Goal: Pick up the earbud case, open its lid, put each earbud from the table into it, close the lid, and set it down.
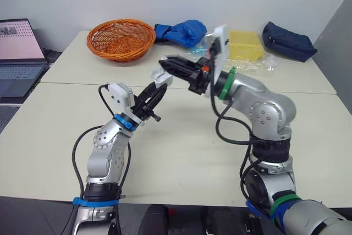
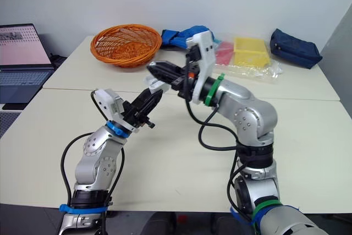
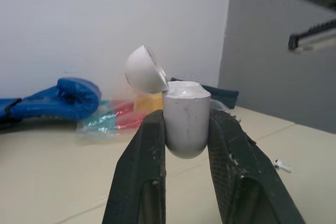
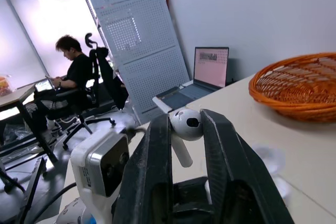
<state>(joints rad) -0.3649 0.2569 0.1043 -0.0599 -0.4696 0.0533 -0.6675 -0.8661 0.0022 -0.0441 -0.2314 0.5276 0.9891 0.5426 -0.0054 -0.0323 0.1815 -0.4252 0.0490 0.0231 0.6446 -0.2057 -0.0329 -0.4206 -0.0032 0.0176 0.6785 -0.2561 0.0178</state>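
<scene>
While clamping the open-lidded case (image 3: 185, 124) at frame centre with the left gripper (image 1: 159, 89), pinches an earbud (image 4: 185, 124) in the right gripper (image 1: 168, 63) just above. Could drop it if it meets the case askew, or knock the lid (image 3: 144, 70) shut.

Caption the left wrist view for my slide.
Left hand grips the earbud case upright, lid flipped open, above the table.

One earbud case (image 3: 184, 127), one earbud (image 4: 186, 124), one basket (image 1: 121, 39), one laptop (image 1: 19, 53); two claws: left claw (image 1: 158, 89), right claw (image 1: 165, 63).
</scene>
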